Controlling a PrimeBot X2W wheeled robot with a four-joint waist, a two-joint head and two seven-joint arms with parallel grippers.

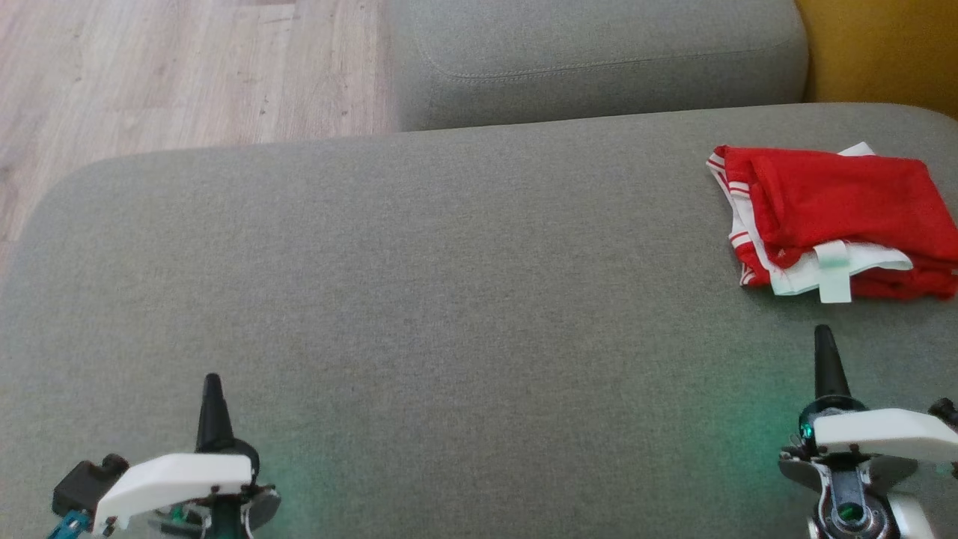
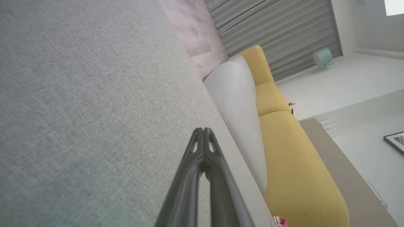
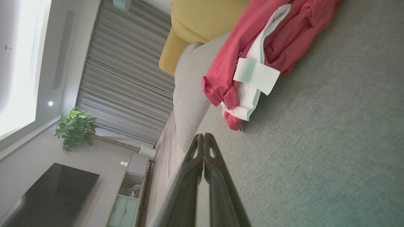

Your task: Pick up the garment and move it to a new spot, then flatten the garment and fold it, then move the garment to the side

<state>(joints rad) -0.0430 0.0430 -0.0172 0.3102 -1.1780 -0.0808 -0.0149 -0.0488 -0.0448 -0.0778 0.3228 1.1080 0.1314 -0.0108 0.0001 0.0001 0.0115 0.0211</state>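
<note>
A broad grey sofa seat [image 1: 449,299] spreads ahead, the red and white garment [image 1: 846,202] lying loosely folded at its far right, while the left gripper [image 1: 212,380] at the near left and the right gripper [image 1: 822,333] near the garment both have their fingers pressed together, empty.

A wide grey cushion [image 1: 449,299] with rounded corners and woven fabric. A red-and-white garment [image 1: 838,217] lies on it, roughly folded, near the far right edge.
</note>
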